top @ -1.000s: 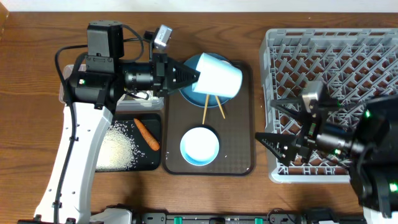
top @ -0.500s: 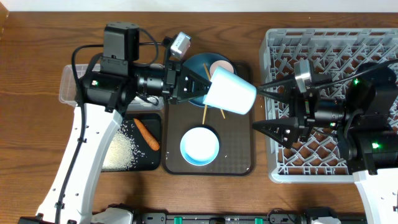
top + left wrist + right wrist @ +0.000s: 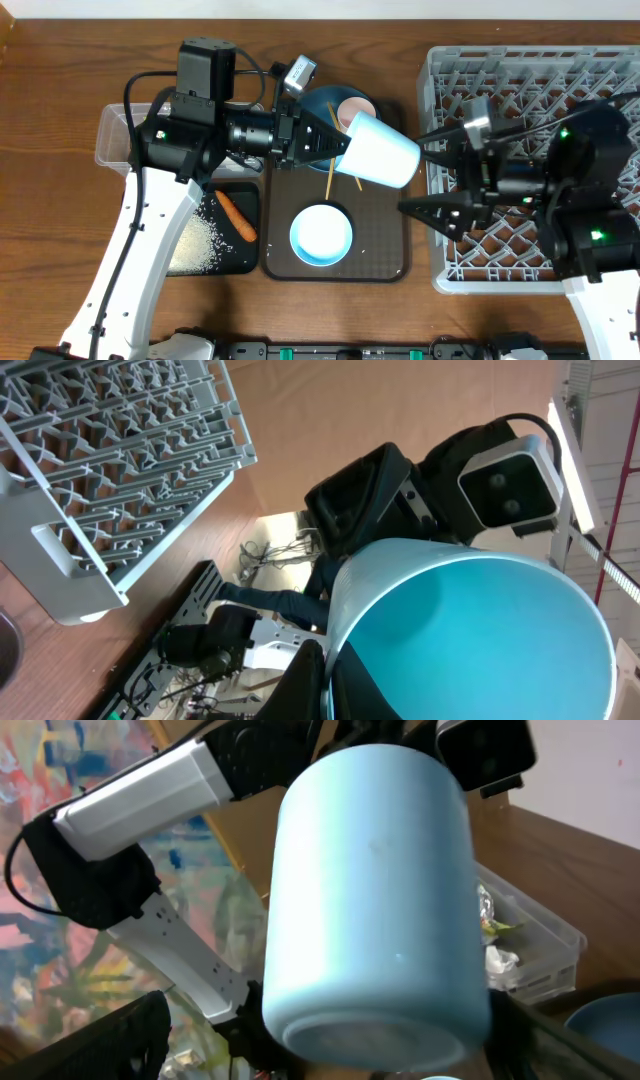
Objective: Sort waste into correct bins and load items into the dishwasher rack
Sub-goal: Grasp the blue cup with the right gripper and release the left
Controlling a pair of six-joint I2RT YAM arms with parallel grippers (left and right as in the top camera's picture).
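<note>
1. L pincer (image 3: pixel 338 146) is clenched on rim of light-blue round cup (image 3: pixel 378 150).
2. Cup is held tilted in air, approx. over 1 o'clock corner of dark-brown rectangular serving tray (image 3: pixel 385 258).
3. R pincer (image 3: pixel 413 175) is spread wide at cup's 3 o'clock; cup base is flanked by its fingers, contact can't be told.
4. Light-grey pegged plastic rack (image 3: pixel 560 70) is set at bench's (image 3: pixel 60 60) 3 o'clock.

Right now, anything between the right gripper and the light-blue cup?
Nothing. In the right wrist view the cup faces the camera unobstructed. Overhead, only bare air separates it from the open right gripper; the left gripper holds its rim.
</note>
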